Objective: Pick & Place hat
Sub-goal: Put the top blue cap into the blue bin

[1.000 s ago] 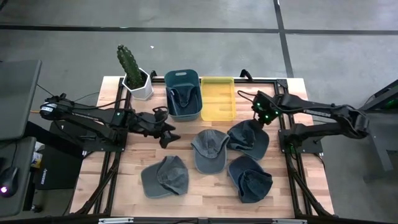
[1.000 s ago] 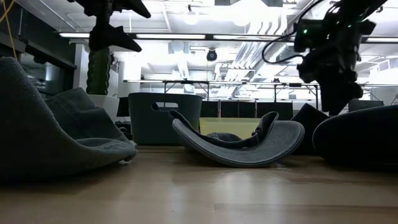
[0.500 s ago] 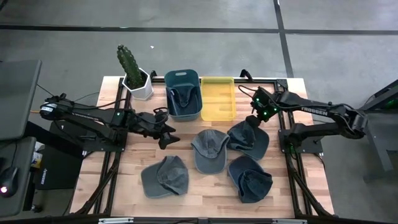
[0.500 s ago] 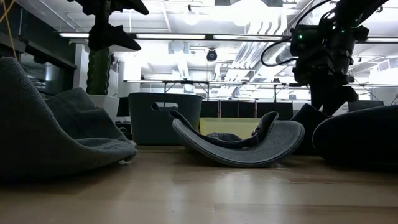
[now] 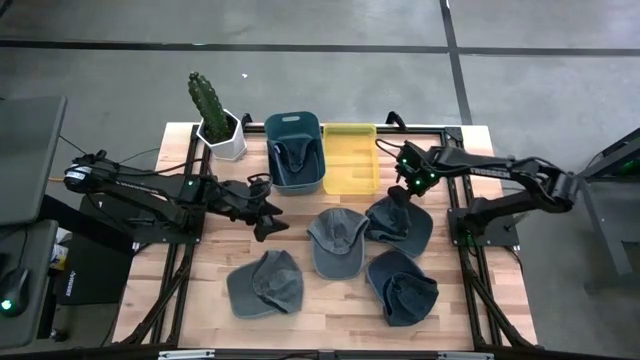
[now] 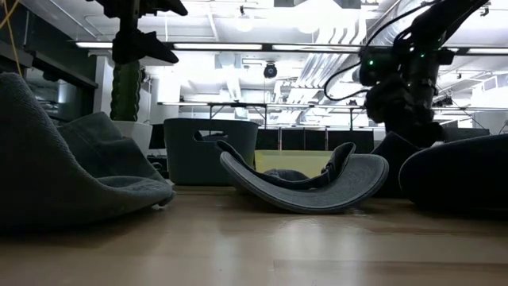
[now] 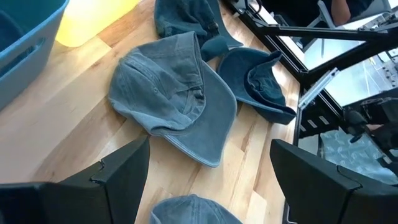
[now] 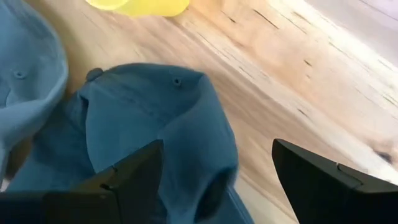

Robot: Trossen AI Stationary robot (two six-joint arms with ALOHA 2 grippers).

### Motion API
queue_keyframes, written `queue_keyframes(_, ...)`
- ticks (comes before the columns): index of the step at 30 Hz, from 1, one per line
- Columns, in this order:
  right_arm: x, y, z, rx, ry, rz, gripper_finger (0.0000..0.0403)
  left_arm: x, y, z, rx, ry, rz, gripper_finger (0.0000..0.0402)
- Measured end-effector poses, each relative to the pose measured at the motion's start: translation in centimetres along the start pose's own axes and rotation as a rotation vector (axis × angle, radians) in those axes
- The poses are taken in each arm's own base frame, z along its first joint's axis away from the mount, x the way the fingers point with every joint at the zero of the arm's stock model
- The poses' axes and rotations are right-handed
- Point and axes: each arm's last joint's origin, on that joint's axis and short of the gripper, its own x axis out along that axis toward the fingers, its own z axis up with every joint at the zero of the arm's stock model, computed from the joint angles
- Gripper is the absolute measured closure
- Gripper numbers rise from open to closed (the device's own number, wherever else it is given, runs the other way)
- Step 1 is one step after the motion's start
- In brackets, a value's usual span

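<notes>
Table (image 5: 190,250): wooden top carrying four loose caps in its centre and right half, plus a dark teal bin (image 5: 296,150) and a yellow bin (image 5: 351,157) side by side at the far edge. One cap already lies in the teal bin.

Target, by my reading: the dark hat (image 5: 403,222) nearest the table's right edge, just in front of the yellow bin.

Right gripper (image 5: 399,197) sits directly over that hat's far, crown end; the wrist view looks straight down on the crown (image 8: 155,124), fingers spread wide, the hat's fabric between them. Contact not confirmed from any view. This arm is clearly the nearer one.

Left gripper (image 5: 266,217) hovers over the table's left-centre, fingers also apart but empty, well apart from the target; grey cap (image 5: 336,240) lies between.

Judgement: the coming move is a short straight descent; the yellow bin lies just beyond, toward the far edge.
</notes>
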Motion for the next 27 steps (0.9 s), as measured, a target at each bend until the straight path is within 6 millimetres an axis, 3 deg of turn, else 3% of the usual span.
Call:
queue_keyframes(9, 2.3, -0.3, 0.3, 0.029, 0.125, 0.0, 0.0109, 0.0, 0.0, 0.0, 0.003, 0.004, -0.003, 0.0095)
queue_keyframes(19, 2.6, -0.4, -0.1, 0.075, 0.197, 0.015, 0.0114, 0.0, 0.0, 0.0, 0.003, 0.004, -0.003, 0.0095)
queue_keyframes(27, 2.5, -0.5, -0.4, 0.063, 0.227, 0.001, 0.019, 0.0, 0.0, 0.0, 0.001, 0.003, -0.004, 0.0095)
